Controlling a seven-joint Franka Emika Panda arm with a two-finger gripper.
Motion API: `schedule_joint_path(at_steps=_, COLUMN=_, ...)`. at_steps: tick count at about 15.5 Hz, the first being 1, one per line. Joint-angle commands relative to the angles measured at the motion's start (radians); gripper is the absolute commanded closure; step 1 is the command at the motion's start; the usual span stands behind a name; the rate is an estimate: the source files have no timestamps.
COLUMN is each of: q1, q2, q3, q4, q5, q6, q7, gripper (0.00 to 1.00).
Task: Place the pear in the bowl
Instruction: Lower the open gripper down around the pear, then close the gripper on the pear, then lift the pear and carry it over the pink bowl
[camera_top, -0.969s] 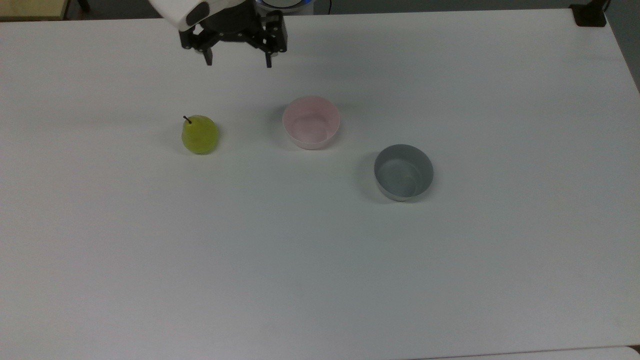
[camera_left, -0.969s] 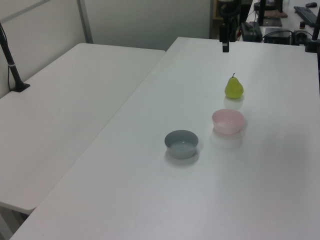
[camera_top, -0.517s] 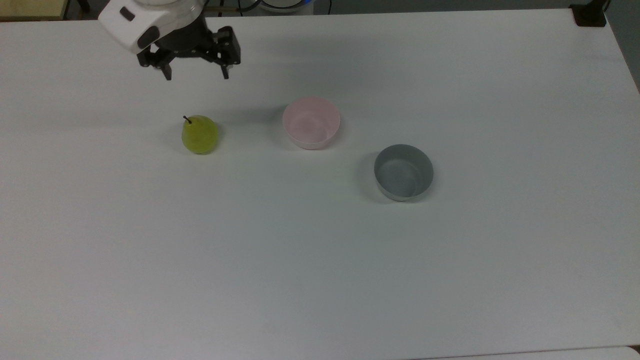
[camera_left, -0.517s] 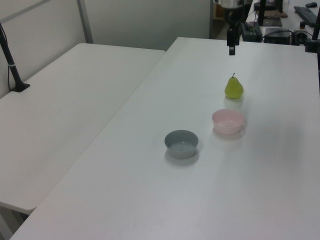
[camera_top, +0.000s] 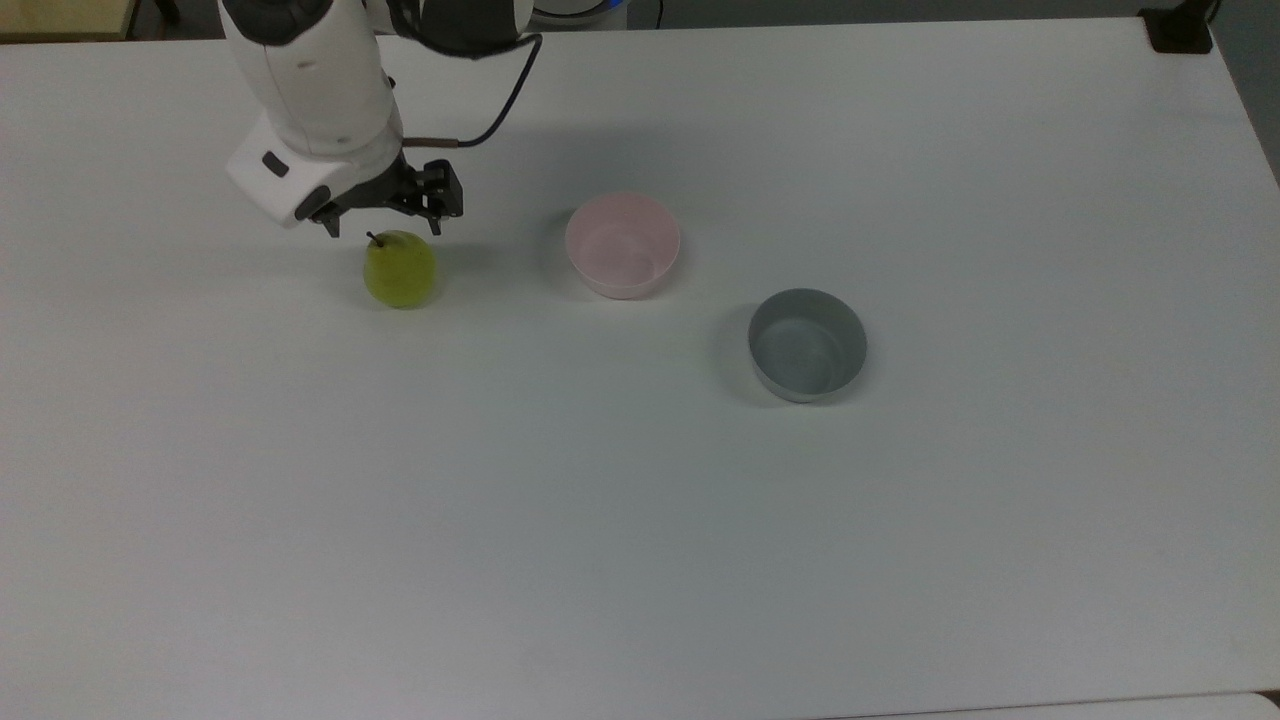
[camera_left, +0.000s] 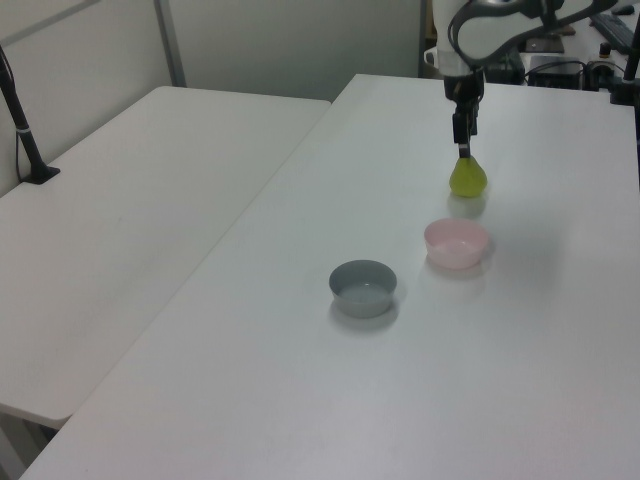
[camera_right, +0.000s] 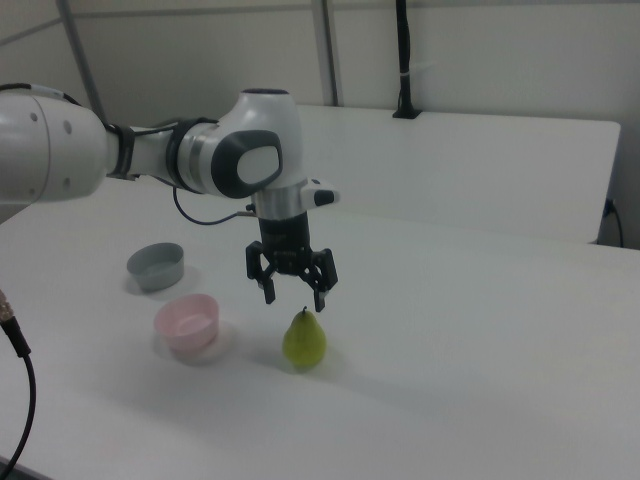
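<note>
In the right view, the pink bowl (camera_right: 187, 323) is seen at the left, and the pear (camera_right: 304, 339) stands upright on the table (camera_right: 480, 330) well apart from it. The gripper (camera_right: 294, 295) is held directly above the stem, jaws apart, not touching. A straight descent along the pear's vertical axis is judged necessary.
</note>
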Motion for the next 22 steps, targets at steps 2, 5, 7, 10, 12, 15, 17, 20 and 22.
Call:
schedule_joint_path(at_steps=2, q1=0.013, q2=0.028, q3=-0.013, q4=-0.040, q5=-0.038, q6=0.046, q7=-0.037, gripper=0.00)
schedule_joint_path(at_steps=5, q1=0.012, q2=0.031, q3=-0.013, q4=-0.079, q5=-0.047, q6=0.084, q7=-0.057, gripper=0.00)
schedule_joint_path(at_steps=7, q1=0.012, q2=0.031, q3=-0.013, q4=-0.113, q5=-0.055, q6=0.123, q7=-0.059, gripper=0.00)
schedule_joint_path(at_steps=10, q1=0.013, q2=0.043, q3=-0.013, q4=-0.118, q5=-0.063, q6=0.131, q7=-0.057, gripper=0.00)
schedule_joint_path(at_steps=12, q1=0.015, q2=0.049, q3=-0.013, q4=-0.118, q5=-0.063, q6=0.132, q7=-0.059, gripper=0.04)
schedule_joint_path(at_steps=15, q1=0.015, q2=0.049, q3=-0.013, q4=-0.116, q5=-0.063, q6=0.132, q7=-0.057, gripper=0.42)
schedule_joint_path(at_steps=17, q1=0.015, q2=0.051, q3=-0.012, q4=-0.116, q5=-0.063, q6=0.132, q7=-0.057, gripper=0.70)
schedule_joint_path(at_steps=20, q1=0.015, q2=0.046, q3=-0.012, q4=-0.112, q5=-0.053, q6=0.128, q7=-0.054, gripper=0.88)
schedule_joint_path(at_steps=22, q1=0.016, q2=0.037, q3=-0.013, q4=-0.107, q5=-0.050, q6=0.115, q7=-0.047, gripper=0.88)
